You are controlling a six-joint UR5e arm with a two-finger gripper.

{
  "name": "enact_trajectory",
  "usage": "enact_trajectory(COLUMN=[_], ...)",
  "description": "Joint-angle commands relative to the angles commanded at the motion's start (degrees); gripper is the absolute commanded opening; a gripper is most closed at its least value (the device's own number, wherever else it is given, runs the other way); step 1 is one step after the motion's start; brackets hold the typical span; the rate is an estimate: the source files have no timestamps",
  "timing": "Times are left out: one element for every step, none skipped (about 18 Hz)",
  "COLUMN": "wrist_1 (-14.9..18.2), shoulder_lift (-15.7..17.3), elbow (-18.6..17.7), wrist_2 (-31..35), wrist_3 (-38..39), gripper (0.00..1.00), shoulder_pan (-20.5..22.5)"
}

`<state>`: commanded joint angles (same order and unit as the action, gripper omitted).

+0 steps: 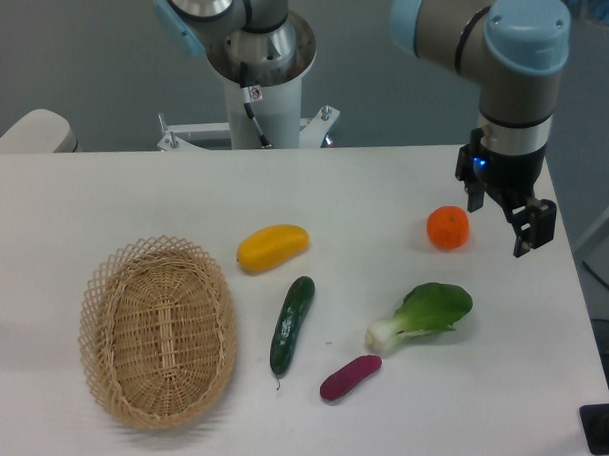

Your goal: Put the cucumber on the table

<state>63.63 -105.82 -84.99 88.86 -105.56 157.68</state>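
The cucumber (292,324) is slim, dark green and glossy. It lies flat on the white table (115,196) just right of the wicker basket, its thin stem tip toward the front edge. My gripper (500,223) hangs at the far right of the table, beside the orange and well away from the cucumber. Its two dark fingers stand apart and hold nothing.
An oval wicker basket (158,330) sits at the front left. A yellow vegetable (272,247) lies behind the cucumber. A purple vegetable (350,377) and a bok choy (424,315) lie to its right. An orange (449,227) sits by the gripper.
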Motion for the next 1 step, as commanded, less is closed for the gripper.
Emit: enact_trajectory(wrist_1=[0.0], shoulder_lift=[0.0], elbow=[0.0], wrist_2=[0.0], wrist_3=[0.0], gripper=[1.0], shoulder_pan=[0.0])
